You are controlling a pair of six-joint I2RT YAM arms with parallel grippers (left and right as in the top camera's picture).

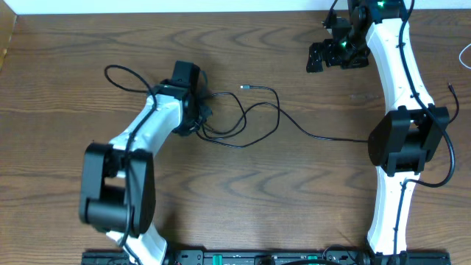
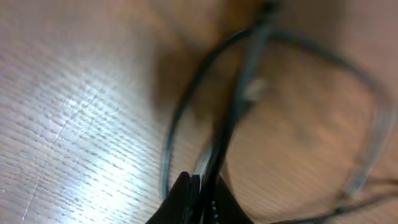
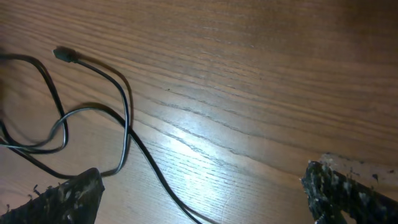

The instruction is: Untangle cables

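Observation:
A thin black cable (image 1: 257, 110) lies in loose loops mid-table, its small plug (image 1: 244, 87) pointing left, and one strand runs right toward the right arm. The left arm's own wire loops out to the left. My left gripper (image 1: 196, 116) sits low over the tangle. In the left wrist view it is shut (image 2: 199, 184) on a black strand (image 2: 227, 124), with a greyer strand (image 2: 171, 137) beside it. My right gripper (image 1: 327, 57) hangs open at the back right, apart from the cable. Its wrist view shows the fingers (image 3: 65, 199) wide apart over the cable (image 3: 127, 118) and plug (image 3: 62, 55).
Bare wooden tabletop (image 1: 294, 199) surrounds the tangle. A thin white cord (image 1: 461, 59) curls at the far right edge. The right arm's own thicker black wire (image 1: 449, 158) hangs by its elbow. The arm bases stand along the front edge.

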